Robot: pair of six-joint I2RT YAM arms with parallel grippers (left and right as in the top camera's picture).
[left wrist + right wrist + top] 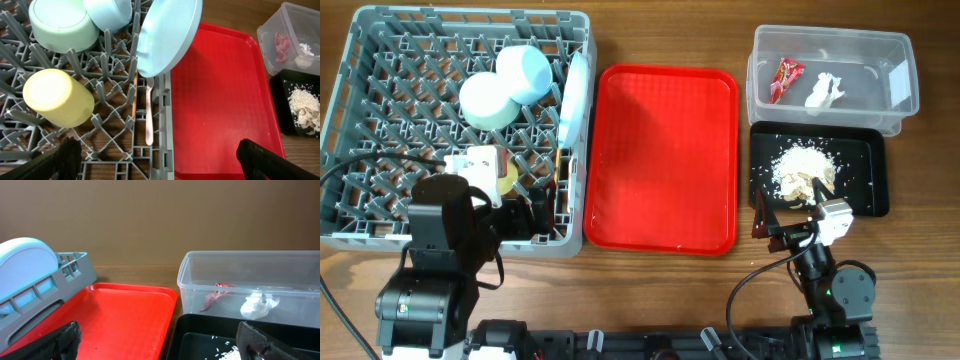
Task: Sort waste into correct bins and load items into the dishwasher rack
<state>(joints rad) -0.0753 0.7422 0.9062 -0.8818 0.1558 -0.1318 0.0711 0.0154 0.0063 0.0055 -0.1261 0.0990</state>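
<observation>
L end effector (157, 146) spread wide, holding nothing, over 5 o'clock corner of big square grey peg-lattice plastic rack (470, 13). In rack: pale green bowl (62, 25), sm. blue-white bowl (110, 12), pale blue round plate (167, 35) on edge, yellow cup (57, 97), white plastic fork (149, 115), thin wooden chopsticks (134, 97). R end effector (159, 330) also wide, at 6 o'clock edge of shallow black rectangular tray (865, 150) w/ beige crumbly scraps (800, 168). Red snack wrapper (786, 78) & crumpled white tissue (823, 92) lie in clear plastic tub (830, 33), worktop's (920, 250) 2 o'clock.
</observation>
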